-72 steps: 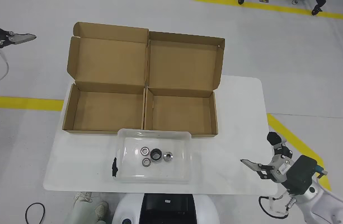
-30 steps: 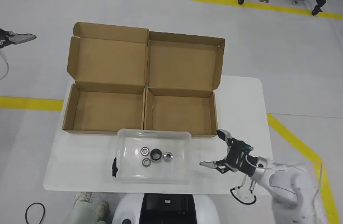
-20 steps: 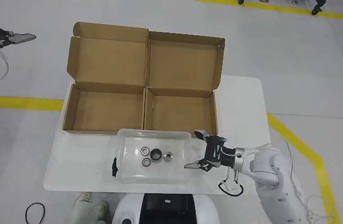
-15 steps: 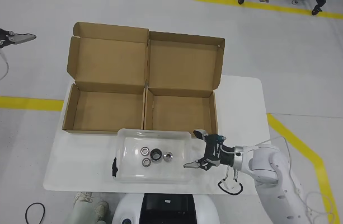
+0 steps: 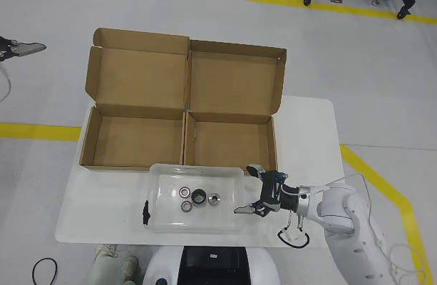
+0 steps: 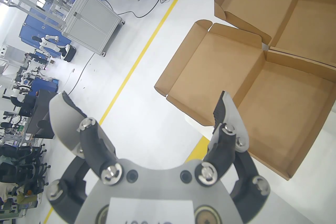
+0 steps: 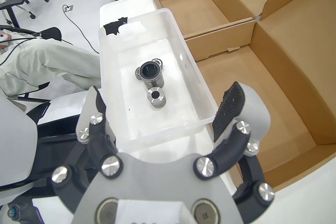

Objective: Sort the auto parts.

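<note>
Clear plastic forms the tray (image 5: pixel 165 217), which lies on the white table (image 5: pixel 304 142) at the edge nearest to the robot, and all the auto parts are inside it, grouped about its middle. Four parts can be counted. The dark sleeve (image 7: pixel 151 75) stands on its end with the open bore upward. The smaller silver bushing (image 7: pixel 156 99) is just beside the sleeve, on the side toward the right arm. One bearing ring (image 5: pixel 184 192) and a second ring (image 5: pixel 186 206) lie flat, close against the other side of the sleeve. A black scrap (image 5: pixel 145 211) sticks to the left end wall of the tray. Behind the tray two cardboard boxes stand side by side and touch each other, the left box (image 5: pixel 132 141) and the right box (image 5: pixel 229 146), each with its lid folded back and open. The front walls of the boxes are just beside the far rim of the tray. The right gripper (image 5: pixel 245 190) is at the right end of the tray and points along it toward the parts. Its jaws are wide apart with nothing between them, one near the far right corner and the other near the near right corner. The left gripper (image 6: pixel 143 101) is off the table, over the floor well to the left of the left box, and its jaws are also apart and hold nothing
</note>
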Motion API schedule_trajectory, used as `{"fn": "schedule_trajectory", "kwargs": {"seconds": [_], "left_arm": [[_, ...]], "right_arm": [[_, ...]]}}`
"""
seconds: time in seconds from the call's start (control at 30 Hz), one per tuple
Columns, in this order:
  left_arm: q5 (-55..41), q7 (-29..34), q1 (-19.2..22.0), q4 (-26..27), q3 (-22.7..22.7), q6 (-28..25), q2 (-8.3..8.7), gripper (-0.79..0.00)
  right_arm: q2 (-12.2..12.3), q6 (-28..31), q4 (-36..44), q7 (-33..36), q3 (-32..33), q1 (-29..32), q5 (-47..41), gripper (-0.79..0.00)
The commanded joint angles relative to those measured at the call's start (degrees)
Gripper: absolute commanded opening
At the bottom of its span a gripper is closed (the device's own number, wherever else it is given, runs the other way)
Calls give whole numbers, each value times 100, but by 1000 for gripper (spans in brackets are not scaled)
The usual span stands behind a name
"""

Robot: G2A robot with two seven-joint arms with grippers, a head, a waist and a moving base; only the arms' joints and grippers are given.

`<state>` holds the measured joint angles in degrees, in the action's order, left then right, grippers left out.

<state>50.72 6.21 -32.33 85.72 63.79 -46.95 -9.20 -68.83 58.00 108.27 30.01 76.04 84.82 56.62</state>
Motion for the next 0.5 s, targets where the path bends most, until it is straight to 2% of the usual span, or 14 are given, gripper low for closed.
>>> {"fn": "schedule_trajectory", "kwargs": {"seconds": [0.0, 0.17, 0.27, 0.47], "left_arm": [[0, 0, 0, 0, 0, 0, 0, 0], [0, 0, 0, 0, 0, 0, 0, 0], [0, 0, 0, 0, 0, 0, 0, 0], [0, 0, 0, 0, 0, 0, 0, 0]], "right_arm": [[0, 0, 0, 0, 0, 0, 0, 0], [-5, -50, 9, -10, -114, -61, 67, 0], [-30, -223, -135, -67, -409, -341, 364, 0], [-81, -177, -399, -35, -1073, -948, 689, 0]]}}
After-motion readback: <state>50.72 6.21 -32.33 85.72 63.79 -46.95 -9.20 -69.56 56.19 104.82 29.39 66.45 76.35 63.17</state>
